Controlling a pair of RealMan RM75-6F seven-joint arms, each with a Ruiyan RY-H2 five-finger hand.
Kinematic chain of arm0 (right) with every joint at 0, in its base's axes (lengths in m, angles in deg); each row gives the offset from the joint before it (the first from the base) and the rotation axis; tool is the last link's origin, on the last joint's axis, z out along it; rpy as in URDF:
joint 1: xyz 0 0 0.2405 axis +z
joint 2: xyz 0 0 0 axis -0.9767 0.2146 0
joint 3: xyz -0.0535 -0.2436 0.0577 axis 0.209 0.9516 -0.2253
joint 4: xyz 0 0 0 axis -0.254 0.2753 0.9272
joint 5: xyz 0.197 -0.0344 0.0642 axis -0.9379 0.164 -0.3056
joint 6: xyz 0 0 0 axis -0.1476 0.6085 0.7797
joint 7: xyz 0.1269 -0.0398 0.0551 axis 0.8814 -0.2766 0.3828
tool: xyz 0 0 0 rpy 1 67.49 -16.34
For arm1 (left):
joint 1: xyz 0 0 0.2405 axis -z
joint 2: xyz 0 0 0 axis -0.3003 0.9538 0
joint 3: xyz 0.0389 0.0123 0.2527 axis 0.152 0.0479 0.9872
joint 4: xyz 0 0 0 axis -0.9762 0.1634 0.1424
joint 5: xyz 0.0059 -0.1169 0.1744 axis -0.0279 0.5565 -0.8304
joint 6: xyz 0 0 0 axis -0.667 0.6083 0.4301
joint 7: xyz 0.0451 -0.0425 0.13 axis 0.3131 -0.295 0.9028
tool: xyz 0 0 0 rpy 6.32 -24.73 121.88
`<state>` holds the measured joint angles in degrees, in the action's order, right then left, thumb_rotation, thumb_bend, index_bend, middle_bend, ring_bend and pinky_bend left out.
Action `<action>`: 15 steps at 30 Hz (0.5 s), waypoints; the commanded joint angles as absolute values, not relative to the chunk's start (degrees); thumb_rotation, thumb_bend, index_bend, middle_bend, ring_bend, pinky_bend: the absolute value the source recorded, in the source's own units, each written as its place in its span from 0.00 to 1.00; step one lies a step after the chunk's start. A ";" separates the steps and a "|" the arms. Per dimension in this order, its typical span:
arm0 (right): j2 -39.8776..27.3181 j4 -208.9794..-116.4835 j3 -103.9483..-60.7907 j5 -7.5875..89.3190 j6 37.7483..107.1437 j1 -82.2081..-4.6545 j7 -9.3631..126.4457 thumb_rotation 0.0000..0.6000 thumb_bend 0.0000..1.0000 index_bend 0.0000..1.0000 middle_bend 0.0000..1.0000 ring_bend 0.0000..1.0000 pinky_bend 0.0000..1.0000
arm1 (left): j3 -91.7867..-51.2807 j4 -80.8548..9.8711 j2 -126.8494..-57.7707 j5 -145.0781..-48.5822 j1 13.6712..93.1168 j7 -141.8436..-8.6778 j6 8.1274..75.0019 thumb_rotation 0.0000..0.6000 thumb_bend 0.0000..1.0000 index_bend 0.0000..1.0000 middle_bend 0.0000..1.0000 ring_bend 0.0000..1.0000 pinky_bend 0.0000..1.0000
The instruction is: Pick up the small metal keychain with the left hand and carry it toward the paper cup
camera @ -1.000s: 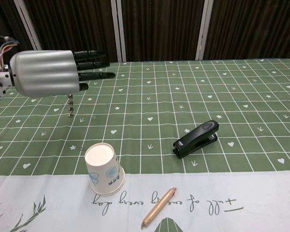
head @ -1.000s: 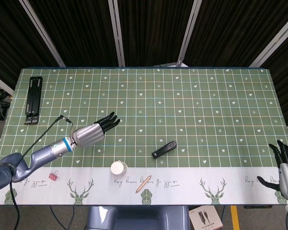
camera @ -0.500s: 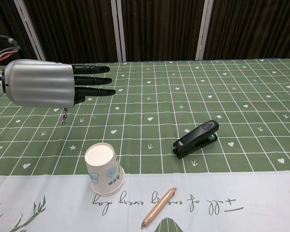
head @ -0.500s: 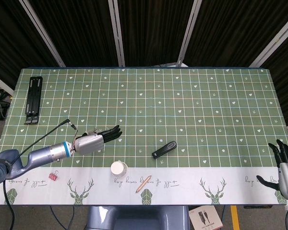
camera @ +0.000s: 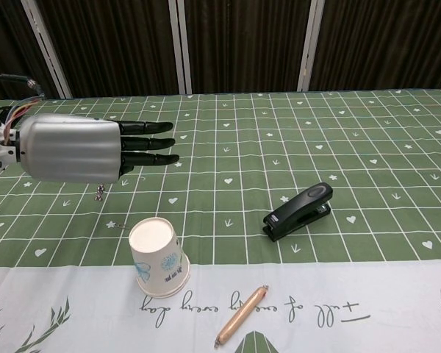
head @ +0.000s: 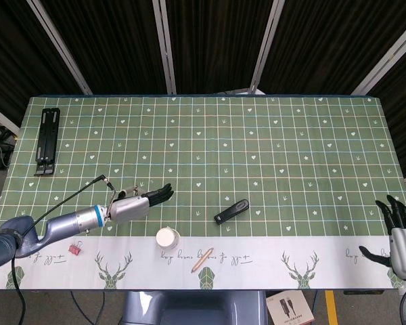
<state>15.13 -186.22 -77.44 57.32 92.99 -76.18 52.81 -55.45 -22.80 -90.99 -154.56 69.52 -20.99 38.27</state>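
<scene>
A small metal keychain (camera: 99, 193) dangles just under my left hand (camera: 81, 148), its lower end close above the green cloth. The hand's silver back faces the chest camera and its dark fingers (camera: 147, 143) point right; the grip itself is hidden behind the hand. In the head view my left hand (head: 137, 204) hovers a little left of and behind the upturned paper cup (head: 167, 237). In the chest view the paper cup (camera: 158, 255) stands on the white border, below and right of the hand. My right hand (head: 400, 231) stays beyond the table's front right corner with fingers spread, holding nothing.
A black stapler (head: 231, 211) lies right of the cup, with a tan wrapped sausage on the white border in front. A black folding stand (head: 47, 140) lies at the far left, and a pink binder clip (head: 74, 248) sits near the left forearm.
My left hand has come nearer to the table's front edge and the cup, and lower, with the keychain still hanging from it. The right hand has barely shifted.
</scene>
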 commanded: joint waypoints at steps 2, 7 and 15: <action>15.04 -186.03 -77.47 57.54 92.97 -76.06 53.06 1.00 0.05 0.12 0.00 0.00 0.02 | -56.02 -22.56 -92.06 -153.63 68.88 -19.50 37.07 1.00 0.45 0.68 0.00 0.00 0.00; 15.00 -185.91 -77.53 57.59 93.05 -76.03 53.19 1.00 0.05 0.12 0.00 0.00 0.02 | -56.07 -22.69 -92.64 -153.51 68.61 -18.74 36.55 1.00 0.45 0.68 0.00 0.00 0.00; 15.03 -185.96 -77.49 57.72 93.25 -76.10 53.24 1.00 0.05 0.12 0.00 0.00 0.02 | -56.86 -22.19 -93.73 -152.36 68.14 -18.48 36.04 1.00 0.45 0.68 0.00 0.00 0.00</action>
